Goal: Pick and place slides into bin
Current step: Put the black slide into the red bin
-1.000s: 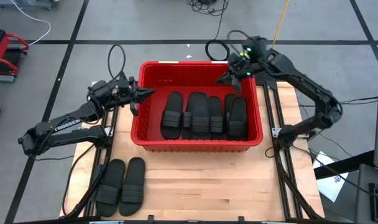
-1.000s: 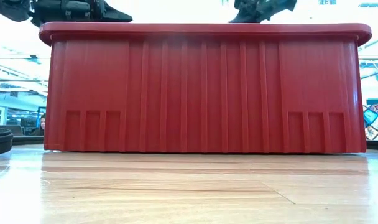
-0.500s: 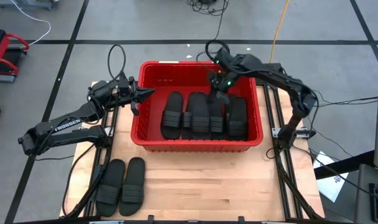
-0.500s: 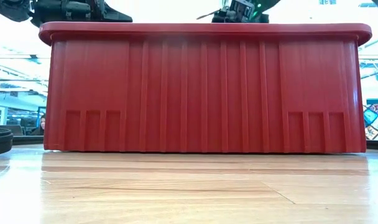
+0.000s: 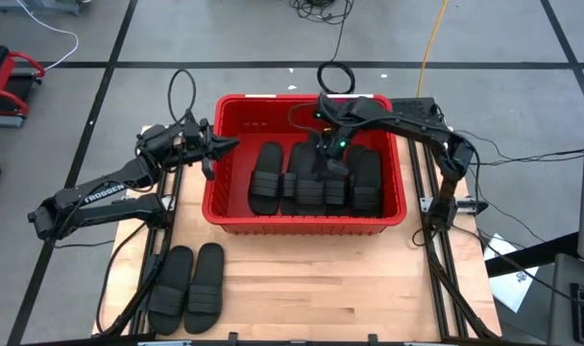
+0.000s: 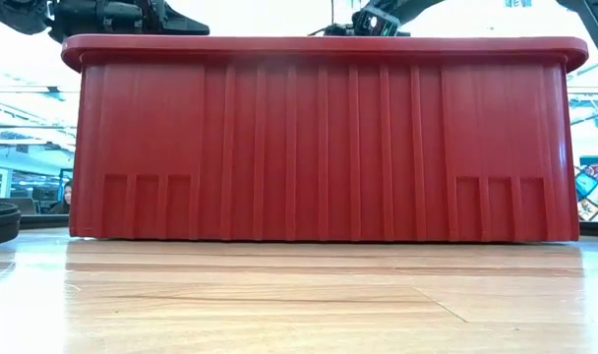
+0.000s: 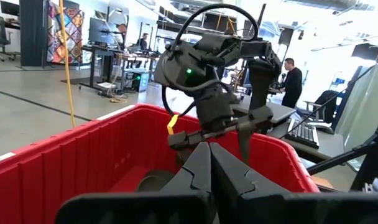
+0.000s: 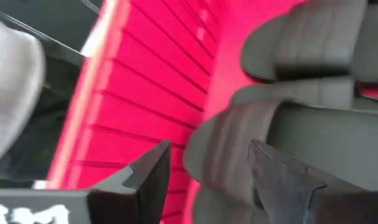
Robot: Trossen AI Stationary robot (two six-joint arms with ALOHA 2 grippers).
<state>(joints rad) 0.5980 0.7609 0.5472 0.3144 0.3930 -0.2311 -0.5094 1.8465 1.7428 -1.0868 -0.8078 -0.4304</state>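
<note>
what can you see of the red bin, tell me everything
The bin is a large bright-red plastic crate, rectangular, with vertically ribbed walls and a thick rim. It stands upright on the wooden table, toward its far side. Black sandals lie side by side on its floor. The right gripper hangs open inside it over the sandals; the shut left gripper is above its left rim.
</note>
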